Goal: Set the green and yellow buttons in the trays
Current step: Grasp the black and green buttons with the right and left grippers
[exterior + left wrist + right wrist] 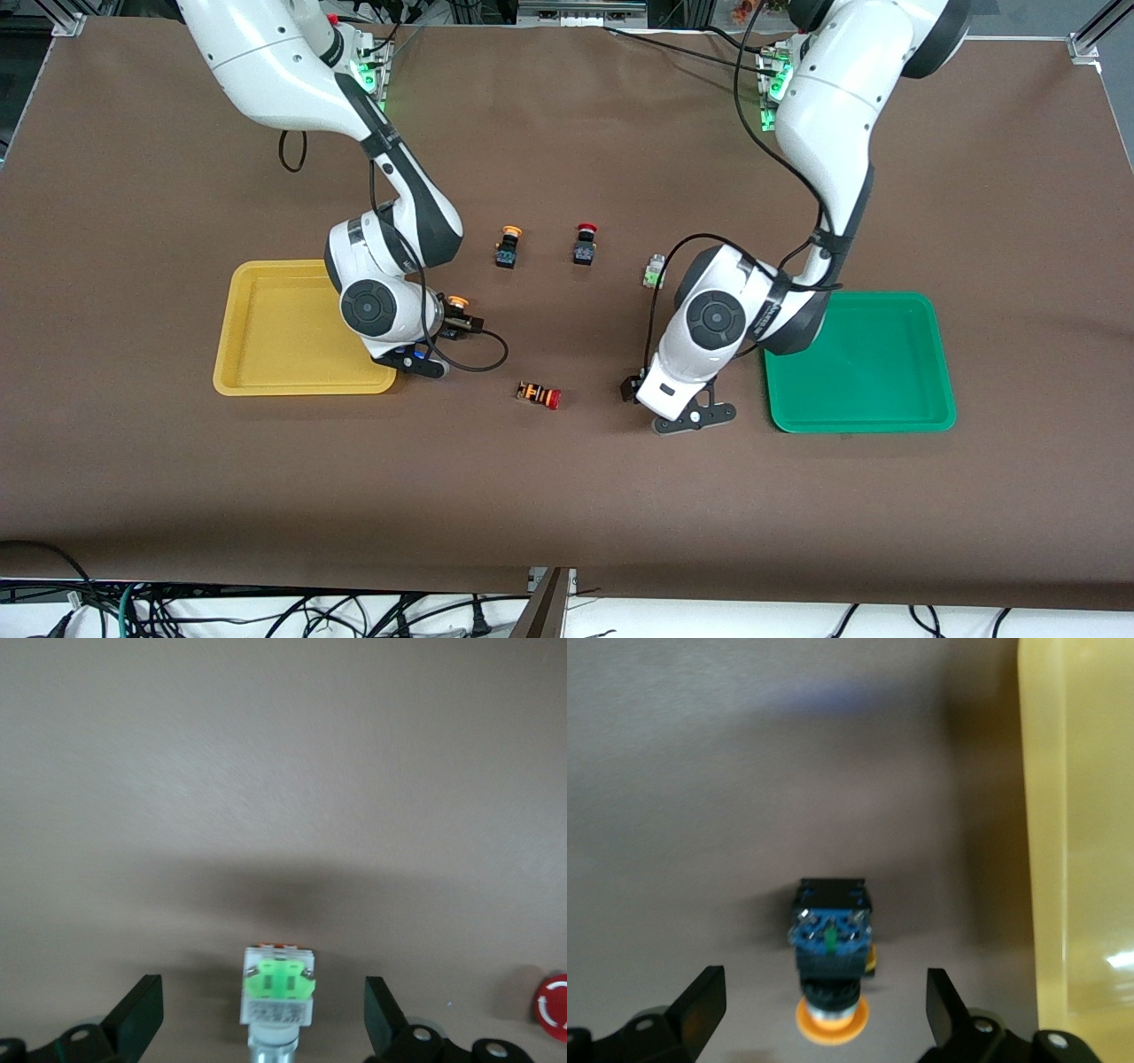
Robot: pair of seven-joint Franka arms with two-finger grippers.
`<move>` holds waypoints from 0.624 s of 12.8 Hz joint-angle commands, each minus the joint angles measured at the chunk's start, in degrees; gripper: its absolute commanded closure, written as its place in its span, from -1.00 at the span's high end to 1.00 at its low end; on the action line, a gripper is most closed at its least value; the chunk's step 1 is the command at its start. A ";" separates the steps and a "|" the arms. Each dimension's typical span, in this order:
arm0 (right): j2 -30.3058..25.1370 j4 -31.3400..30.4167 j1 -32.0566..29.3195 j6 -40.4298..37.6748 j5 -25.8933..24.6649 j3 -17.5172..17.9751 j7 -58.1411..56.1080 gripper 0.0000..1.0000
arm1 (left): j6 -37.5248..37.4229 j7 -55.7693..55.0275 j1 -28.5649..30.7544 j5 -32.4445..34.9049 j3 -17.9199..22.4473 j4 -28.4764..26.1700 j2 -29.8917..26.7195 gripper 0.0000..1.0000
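Nearest the front camera, the red-capped striped button lies on the brown counter between the arms. Left end effector spread wide, straddling a green-faced switch without touching it; a second switch sits near the red-capped black button. Right end effector likewise spread, around an orange-capped button just beside the yellow tray. Another orange-capped button stands apart. Green tray holds nothing; yellow tray too.

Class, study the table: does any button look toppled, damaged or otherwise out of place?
One thing: the red-capped button with the orange-striped body lies on its side, nearer the front camera than the upright red-capped black button and yellow-capped black button. Nothing looks damaged or spilled.
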 commanded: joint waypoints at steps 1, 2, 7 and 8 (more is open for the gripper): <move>-0.01 -1.02 -0.05 2.02 -0.23 -0.29 0.29 0.94 | 0.74 -0.06 -1.99 1.30 0.72 1.91 1.83 1.00; 0.34 -1.02 -0.05 2.55 -0.50 -0.29 0.29 0.41 | 0.56 -0.06 -1.99 1.31 0.72 1.74 1.66 0.33; 0.34 -1.20 -0.40 2.47 -0.50 -0.29 0.20 -0.76 | -2.84 1.34 -1.99 2.61 1.07 0.85 0.61 -1.00; 0.34 -1.11 -0.58 2.12 -0.50 -0.29 -0.23 -0.79 | -6.17 3.26 -1.47 4.45 1.25 1.12 -0.96 -1.00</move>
